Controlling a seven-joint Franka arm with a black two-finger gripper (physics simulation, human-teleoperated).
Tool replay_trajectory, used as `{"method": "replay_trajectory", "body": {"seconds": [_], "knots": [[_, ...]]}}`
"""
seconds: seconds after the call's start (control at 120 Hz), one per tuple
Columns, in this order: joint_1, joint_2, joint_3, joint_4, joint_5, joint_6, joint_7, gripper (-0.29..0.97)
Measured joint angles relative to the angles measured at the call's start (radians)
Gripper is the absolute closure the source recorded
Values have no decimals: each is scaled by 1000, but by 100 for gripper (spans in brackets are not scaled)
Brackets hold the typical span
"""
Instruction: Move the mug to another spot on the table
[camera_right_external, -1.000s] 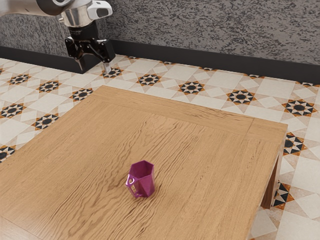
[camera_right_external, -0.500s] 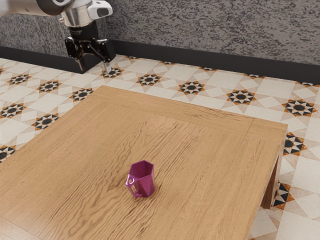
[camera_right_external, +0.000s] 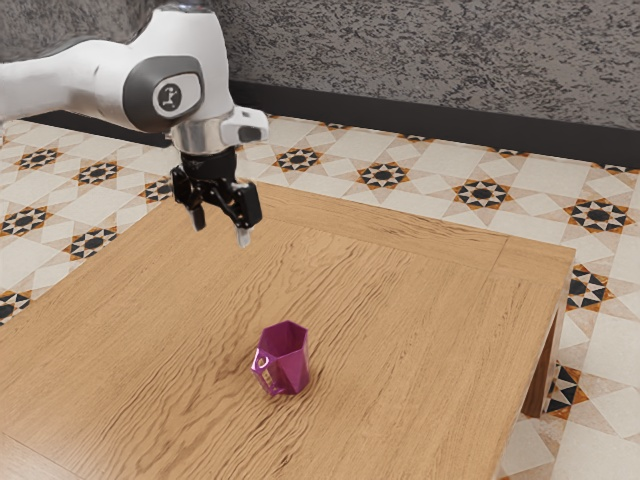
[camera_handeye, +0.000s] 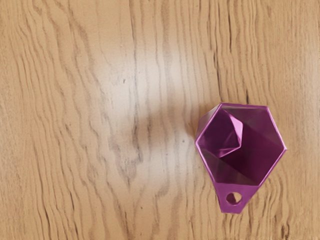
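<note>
A purple hexagonal mug (camera_right_external: 282, 358) stands upright on the wooden table (camera_right_external: 400, 300), near the table's front middle, its small handle turned toward the exterior view's lower left. My gripper (camera_right_external: 220, 225) hangs open in the air above the table, up and to the exterior view's left of the mug, well apart from it, with nothing between the fingers. From above, the wrist view looks into the mug (camera_handeye: 242, 150), with its handle tab (camera_handeye: 233, 200) pierced by a round hole.
The table's far edge (camera_right_external: 380, 215) runs behind the gripper and its right edge (camera_right_external: 560, 300) drops to a patterned tile floor (camera_right_external: 480, 170). A dark speckled wall (camera_right_external: 450, 50) stands behind. Bare wood surrounds the mug on all sides.
My arm has swung from beyond the table's far left corner to over the table, lower and closer to the mug. The mug has not moved.
</note>
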Motion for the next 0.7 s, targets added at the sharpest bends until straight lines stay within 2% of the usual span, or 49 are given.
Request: {"method": "replay_trajectory", "body": {"seconds": [0.1,0.158,0.258,0.433,0.7], "knots": [[-21,-13,-20,-104,-1,85,20,0],[-24,-62,-35,-177,-2,126,30,0],[13,-120,-51,-280,-4,179,47,0],[23,-105,-89,-362,-8,254,75,0],[34,-74,-95,-555,-9,525,57,0]]}}
